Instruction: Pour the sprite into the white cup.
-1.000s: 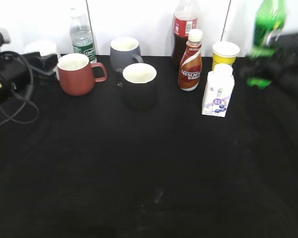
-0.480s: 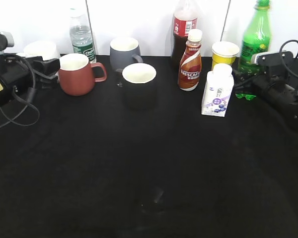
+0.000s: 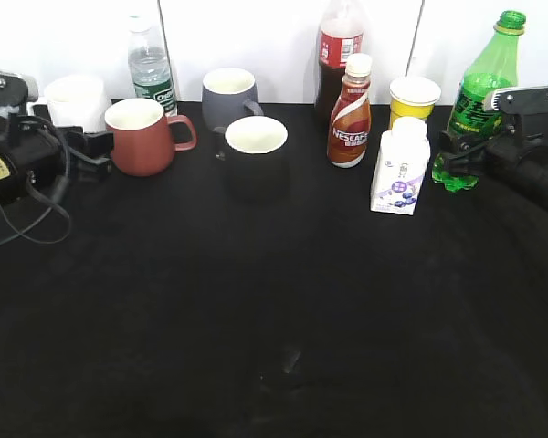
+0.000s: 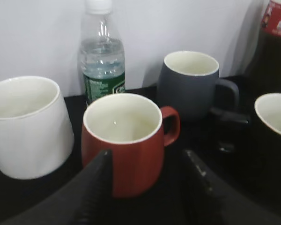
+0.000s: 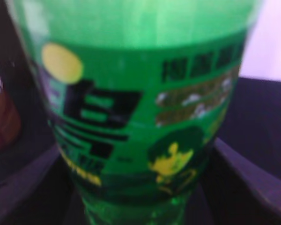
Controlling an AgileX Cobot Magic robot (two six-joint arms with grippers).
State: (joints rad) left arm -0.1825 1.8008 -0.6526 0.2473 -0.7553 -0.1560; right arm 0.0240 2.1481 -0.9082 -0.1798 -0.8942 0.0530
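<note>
- My right jaws [image 3: 458,153] are open around the tall translucent green plastic Sprite bottle [image 3: 482,87] with the green-yellow label, at its lower body. The right wrist view shows it between both fingers [image 5: 25,180].
- The bottle is at the far right back of the black worktop [image 3: 274,301], upright, just beside the yellow paper cup [image 3: 414,99]. Green cap [image 3: 511,18] looks to be on it, as far as I can see.
- I can't tell if the base touches the worktop or hangs just above it.
- The plain white ceramic mug [image 4: 28,125] sits at the far left back, just beside the red ceramic mug [image 4: 124,140], near the small clear water bottle [image 4: 102,54].
- My left jaws [image 4: 147,185] are spread and hold nothing. They point at the red mug, with the white mug off to their left.
- Progress, my read: late. Bottle released, white mug looks empty.
- Left to do: draw the arms back.
</note>
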